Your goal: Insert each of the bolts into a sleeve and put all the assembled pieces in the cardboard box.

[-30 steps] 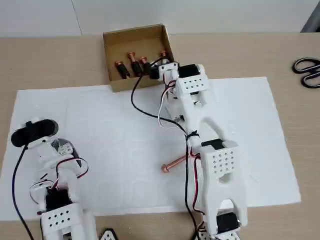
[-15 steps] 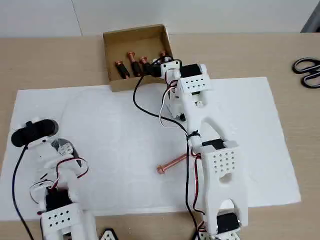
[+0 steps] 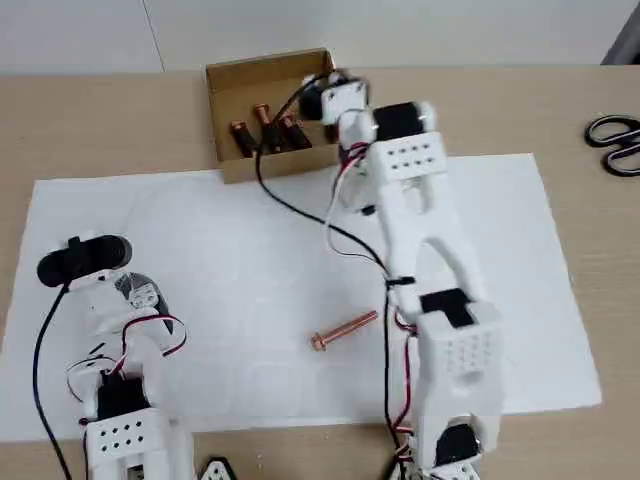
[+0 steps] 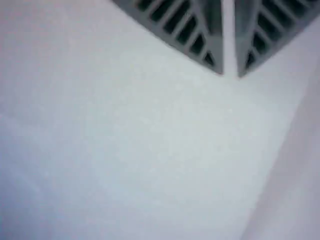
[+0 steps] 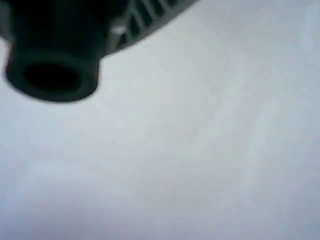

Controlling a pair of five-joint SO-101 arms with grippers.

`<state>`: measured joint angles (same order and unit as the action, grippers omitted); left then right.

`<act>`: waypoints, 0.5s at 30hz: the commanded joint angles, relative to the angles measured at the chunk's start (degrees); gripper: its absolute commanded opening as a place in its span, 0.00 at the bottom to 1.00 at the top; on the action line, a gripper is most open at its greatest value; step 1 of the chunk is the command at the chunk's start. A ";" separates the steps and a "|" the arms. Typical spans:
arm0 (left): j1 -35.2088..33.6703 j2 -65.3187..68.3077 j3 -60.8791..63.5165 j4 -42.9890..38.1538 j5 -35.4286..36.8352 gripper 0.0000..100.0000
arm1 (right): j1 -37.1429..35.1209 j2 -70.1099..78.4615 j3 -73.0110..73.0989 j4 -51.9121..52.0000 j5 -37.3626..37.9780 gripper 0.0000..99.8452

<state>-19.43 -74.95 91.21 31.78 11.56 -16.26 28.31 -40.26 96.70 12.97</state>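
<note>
The cardboard box stands at the table's far side and holds four copper bolts in black sleeves. One bare copper bolt lies on the white sheet, beside the right arm's lower link. My right gripper hangs at the box's right rim. In the right wrist view the right gripper is shut on a black sleeve whose open end looks empty. My left gripper sits low over the sheet's near left part. Its grey ribbed fingers are shut, with nothing between them.
Black scissors lie at the table's far right edge. A black cable runs from the box's front across the sheet to the right arm. The sheet's middle and left hold nothing but the bare bolt.
The right arm has swung from the box's near right corner toward its far right rim, with its gripper higher. The left arm has shifted slightly right. The loose bolt has barely moved.
</note>
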 commanded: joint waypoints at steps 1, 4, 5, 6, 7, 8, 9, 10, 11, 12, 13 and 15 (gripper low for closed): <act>0.26 -0.70 -0.31 -1.23 0.18 0.01 | 1.54 -11.38 5.27 0.57 0.44 0.00; 0.26 -0.70 -0.31 -1.23 0.18 0.01 | 1.80 -18.86 13.01 0.57 0.53 0.00; 0.26 -0.70 -0.31 -1.23 0.18 0.01 | 1.63 -21.49 15.82 0.57 0.53 0.00; 0.44 -0.70 -0.31 -1.23 0.35 0.01 | 1.45 -24.13 18.46 0.48 0.53 0.00; 1.32 -0.70 -0.31 -1.23 0.35 0.01 | 1.27 -26.68 20.92 0.40 0.53 0.00; 2.37 -0.70 -0.31 -1.32 0.35 0.01 | 1.10 -29.14 23.12 0.40 0.53 0.00; 3.34 -0.70 -0.31 -1.32 0.35 0.01 | 1.10 -31.16 24.97 0.40 0.53 0.00; 4.13 -0.70 -0.31 -1.32 0.35 0.01 | 1.10 -32.92 26.64 0.31 0.53 0.00; 4.84 -0.70 -0.31 -1.32 0.35 0.01 | 1.10 -34.24 27.96 0.31 0.53 0.00; 5.54 -0.70 -0.31 -1.32 0.35 0.01 | 1.10 -35.21 29.01 0.31 0.53 0.00; 5.98 -0.70 -0.40 -1.14 0.35 0.01 | 1.10 -36.26 29.80 0.31 0.44 0.00; 6.24 -0.70 -0.48 -0.97 0.35 0.01 | 1.10 -37.85 30.77 0.31 0.18 0.00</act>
<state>-13.98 -74.95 91.21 31.78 11.56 -14.95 -4.40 -10.20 96.79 12.97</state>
